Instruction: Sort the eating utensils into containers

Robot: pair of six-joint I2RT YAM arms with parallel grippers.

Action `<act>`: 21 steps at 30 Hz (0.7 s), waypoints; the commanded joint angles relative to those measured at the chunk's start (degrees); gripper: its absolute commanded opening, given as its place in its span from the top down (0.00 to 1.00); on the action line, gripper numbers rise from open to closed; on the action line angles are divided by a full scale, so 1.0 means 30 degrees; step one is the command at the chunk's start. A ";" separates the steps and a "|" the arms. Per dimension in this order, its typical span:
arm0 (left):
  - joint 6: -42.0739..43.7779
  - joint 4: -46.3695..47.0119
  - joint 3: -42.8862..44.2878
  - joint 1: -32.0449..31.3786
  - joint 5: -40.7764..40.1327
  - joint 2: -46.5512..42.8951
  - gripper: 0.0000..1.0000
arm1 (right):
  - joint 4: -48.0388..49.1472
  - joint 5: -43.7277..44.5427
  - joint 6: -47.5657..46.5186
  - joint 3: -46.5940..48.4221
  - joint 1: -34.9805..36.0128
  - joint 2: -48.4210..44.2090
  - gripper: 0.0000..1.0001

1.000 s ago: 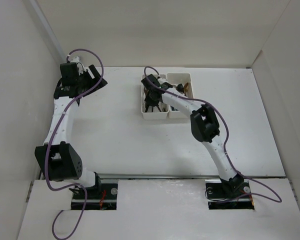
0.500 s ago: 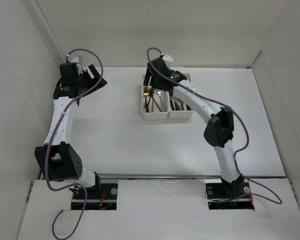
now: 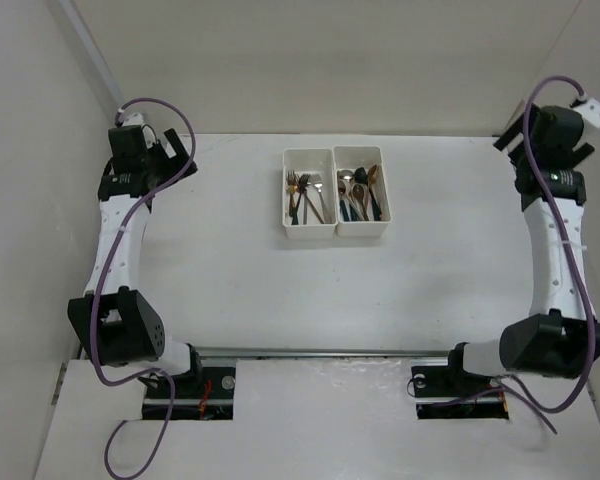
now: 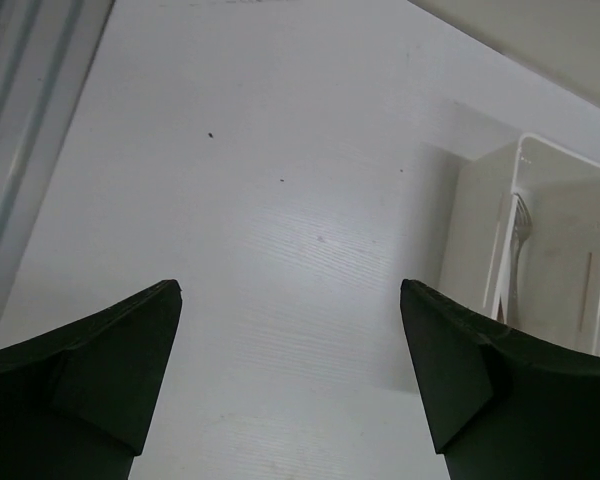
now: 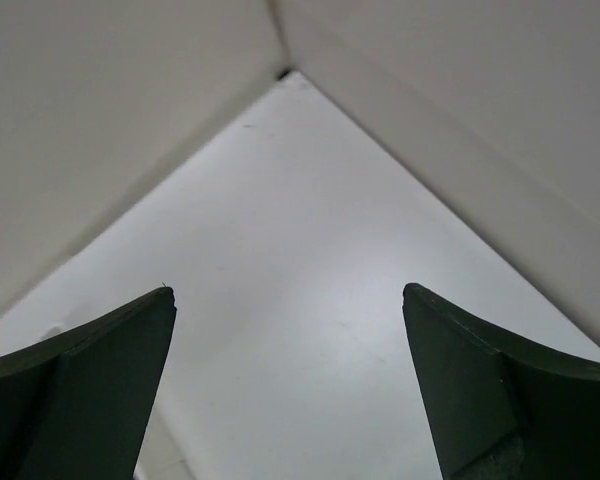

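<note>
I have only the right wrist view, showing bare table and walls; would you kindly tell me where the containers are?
Observer: The containers sit joined side by side at the table's far middle.
Operator: Thank you. Are utensils lying outside them?
Observer: None that I can see; forks lie in the left bin, spoons in the right bin.
Operator: And the left arm?
Observer: The left arm is at the far left, its jaws open and empty.
</note>
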 commanded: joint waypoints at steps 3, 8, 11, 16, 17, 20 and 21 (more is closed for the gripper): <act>0.0795 0.0235 0.0635 0.0689 -0.1544 -0.1396 0.10 | 0.1502 0.1741 0.0865 -0.2947 -0.1629 -0.1941 0.00; 0.1029 0.0585 0.0051 0.0864 -0.1722 -0.1745 0.05 | 0.0889 0.3272 0.1659 -0.2746 -0.1629 -0.1943 0.00; 0.1029 0.0587 -0.0127 0.0866 -0.1722 -0.1747 0.03 | 0.0887 0.3069 0.1837 -0.2744 -0.1629 -0.1943 0.00; 0.1204 0.0762 -0.0478 0.1042 -0.1722 -0.1952 0.01 | 0.1500 0.2188 0.2013 -0.2744 -0.1629 -0.2148 0.00; 0.1205 0.0762 -0.0652 0.1042 -0.1722 -0.2126 0.01 | 0.1502 0.2188 0.2013 -0.2744 -0.1629 -0.2322 0.00; 0.1205 0.0938 -0.0828 0.1042 -0.1722 -0.2128 0.01 | 0.1881 0.2012 0.2013 -0.2920 -0.1629 -0.2527 0.00; 0.1205 0.0938 -0.0830 0.1042 -0.1722 -0.2128 0.01 | 0.2086 0.2012 0.2013 -0.2920 -0.1629 -0.2529 0.00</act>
